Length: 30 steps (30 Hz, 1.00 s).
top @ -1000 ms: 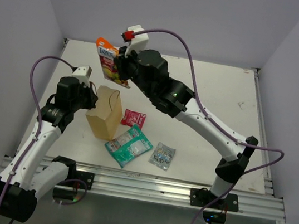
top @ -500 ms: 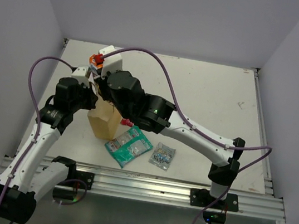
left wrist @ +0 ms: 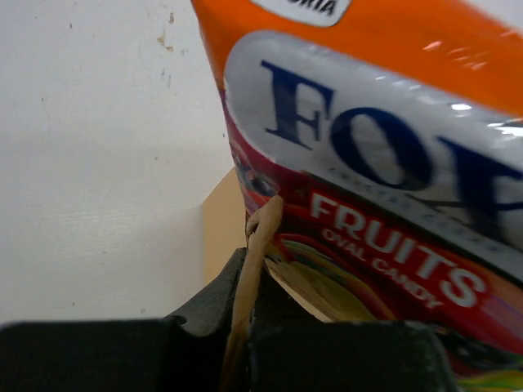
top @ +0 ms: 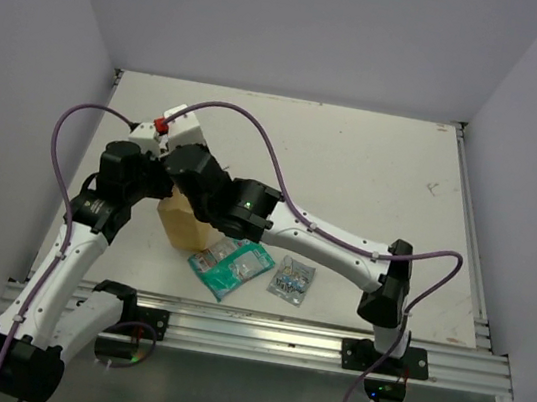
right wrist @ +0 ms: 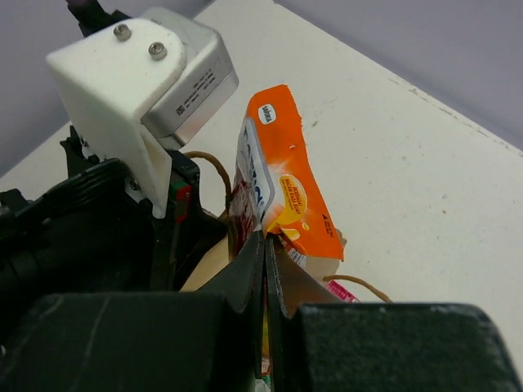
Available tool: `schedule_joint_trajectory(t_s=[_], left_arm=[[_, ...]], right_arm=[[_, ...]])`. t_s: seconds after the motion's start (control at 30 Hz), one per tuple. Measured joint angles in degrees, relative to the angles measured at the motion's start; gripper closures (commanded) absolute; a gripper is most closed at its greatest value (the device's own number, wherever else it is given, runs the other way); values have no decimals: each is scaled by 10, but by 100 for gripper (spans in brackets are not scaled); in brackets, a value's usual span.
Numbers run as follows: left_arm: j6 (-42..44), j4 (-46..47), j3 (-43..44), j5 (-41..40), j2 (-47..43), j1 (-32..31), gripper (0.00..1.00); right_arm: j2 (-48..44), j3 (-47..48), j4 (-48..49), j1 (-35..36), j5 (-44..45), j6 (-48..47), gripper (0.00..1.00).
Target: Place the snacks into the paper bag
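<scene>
Feeding candy bag (right wrist: pixel 282 188) into paper bag (top: pixel 181 230), I reckon. Right hand (right wrist: pixel 265 245) pinched on its side, bag mouth right under hand. Left hand (left wrist: pixel 245 327) clamped on handle (left wrist: pixel 260 237). Go straight down, release once deep.

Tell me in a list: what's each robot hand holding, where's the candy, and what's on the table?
Right gripper: shut on the candy bag
Left gripper: pinching the paper bag's handle
Candy bag: upright at the paper bag's mouth, top sticking out
On table: teal bag, silvery packet
Red packet: only a corner shows
</scene>
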Motion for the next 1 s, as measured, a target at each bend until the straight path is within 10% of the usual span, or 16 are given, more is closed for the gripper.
schedule_joint_trajectory(t_s=[0.73, 1.0], left_arm=[[0, 0, -1, 4, 0, 0, 100], [-1, -4, -4, -14, -1, 7, 100]], right_arm=[[121, 111, -3, 3, 53, 13, 100], [114, 36, -16, 7, 80, 37, 54]])
